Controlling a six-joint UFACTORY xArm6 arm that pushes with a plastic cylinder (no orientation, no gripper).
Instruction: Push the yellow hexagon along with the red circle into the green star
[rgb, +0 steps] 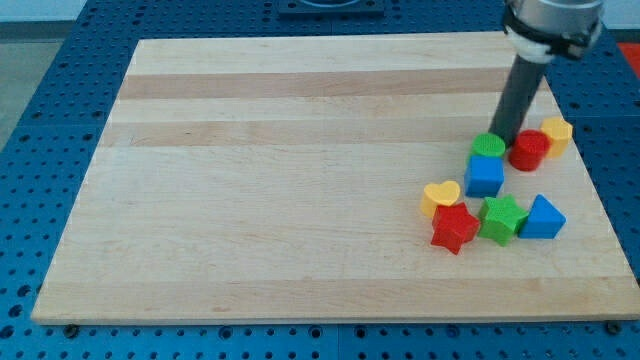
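Eight blocks, clustered at the view's right. No pincer fitted; my tip (503, 140) holds nothing, set between green cylinder (489, 146) and red circle (528, 151). Yellow hexagon (557, 132) touches the circle behind; green star (500, 219) waits below, past the blue cube (484, 176), on the surface (280, 180).

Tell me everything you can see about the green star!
The green star is a small, chunky block, bright green, and looks like painted wood or plastic. It lies flat on the wooden board, near the view's lower right. Its points stick out all around. The red star is pressed against its left side and the blue triangle sits close on its right, about touching. The blue cube is just above it. My tip is farther up, between the green circle and the red circle, not touching the star.
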